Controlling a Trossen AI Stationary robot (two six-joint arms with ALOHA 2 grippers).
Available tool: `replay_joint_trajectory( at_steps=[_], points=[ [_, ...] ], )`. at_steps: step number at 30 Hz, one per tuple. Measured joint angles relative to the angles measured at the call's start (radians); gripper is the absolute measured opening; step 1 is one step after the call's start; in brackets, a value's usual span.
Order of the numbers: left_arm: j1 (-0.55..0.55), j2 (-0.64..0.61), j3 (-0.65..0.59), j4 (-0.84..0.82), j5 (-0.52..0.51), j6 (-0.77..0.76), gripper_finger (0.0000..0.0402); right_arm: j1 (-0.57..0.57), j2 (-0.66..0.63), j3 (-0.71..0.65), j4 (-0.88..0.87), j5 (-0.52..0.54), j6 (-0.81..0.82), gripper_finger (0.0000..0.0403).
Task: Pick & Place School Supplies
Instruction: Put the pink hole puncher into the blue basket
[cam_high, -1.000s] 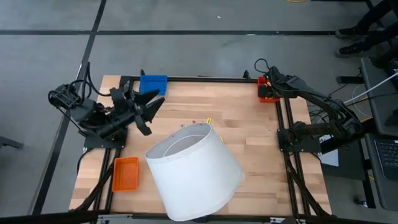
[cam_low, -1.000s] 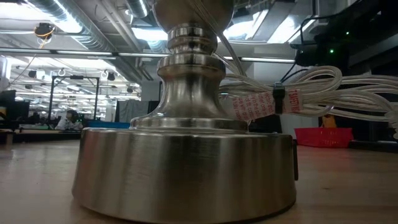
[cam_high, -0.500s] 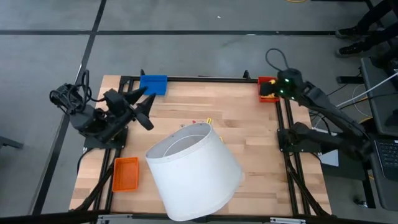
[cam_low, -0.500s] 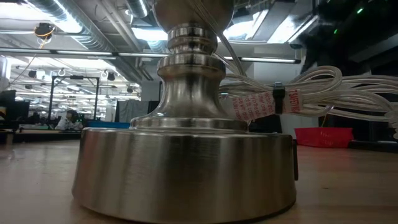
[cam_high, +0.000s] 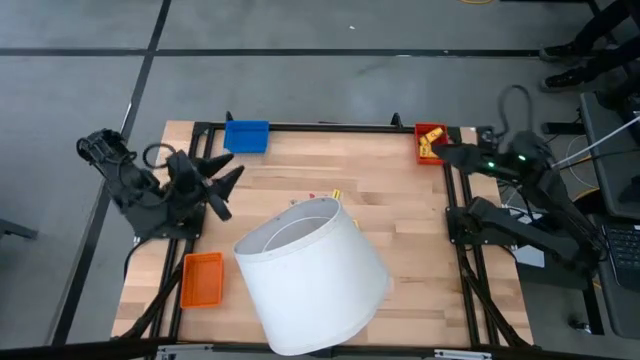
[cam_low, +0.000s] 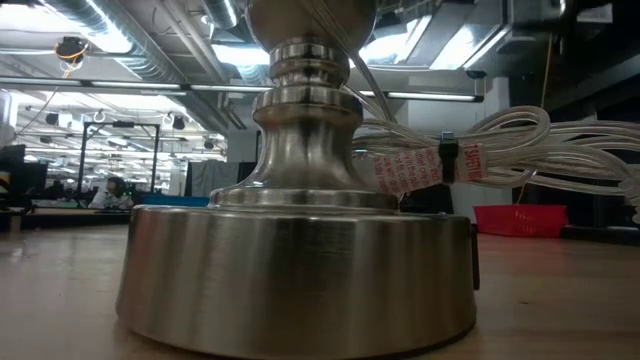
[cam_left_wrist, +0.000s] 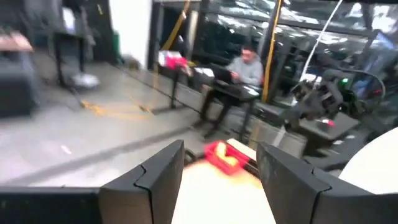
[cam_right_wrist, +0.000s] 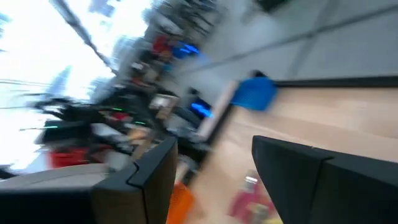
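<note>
Right hand (cam_high: 447, 152) withdrawn from red tray (cam_high: 431, 143), open, empty, left hand (cam_high: 226, 181) open, empty

We look past the right gripper (cam_right_wrist: 214, 180), whose two dark fingers (cam_right_wrist: 134, 177) stand apart with nothing between them. Beyond them lies the pale wooden tabletop (cam_right_wrist: 323, 106), which we take as our landmark. At its far edge sits a blue plastic tray (cam_right_wrist: 255, 92). Nearer the fingers, on the wood, we see a blurred pink-red piece (cam_right_wrist: 247, 200) with a yellowish bit beside it, too smeared to name. Just beside that, an orange plastic tray (cam_right_wrist: 180, 202) shows as a corner. Off the tabletop, the dark left arm (cam_right_wrist: 87, 121) shows with small lights.
</note>
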Motion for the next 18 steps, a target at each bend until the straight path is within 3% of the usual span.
replay_joint_trajectory(
  at_steps=[4, 10, 14, 18],
  points=[
    [0.14, -0.059, -0.044, -0.282, 0.187, -0.311, 0.0198, 0.03, -0.058, 0.0, 0.116, 0.008, 0.048, 0.0213],
    [0.412, -0.081, -0.086, -0.503, 0.496, -0.377, 0.0198, 0.045, -0.078, 0.0, 0.209, 0.007, 0.083, 0.0213],
    [0.555, -0.084, -0.157, -0.533, 0.651, -0.364, 0.0198, 0.053, -0.074, 0.0, 0.225, 0.004, 0.125, 0.0213],
    [0.676, -0.087, -0.297, -0.453, 0.83, -0.417, 0.0198, 0.053, -0.074, 0.0, 0.265, 0.005, 0.167, 0.0213]
  ],
)
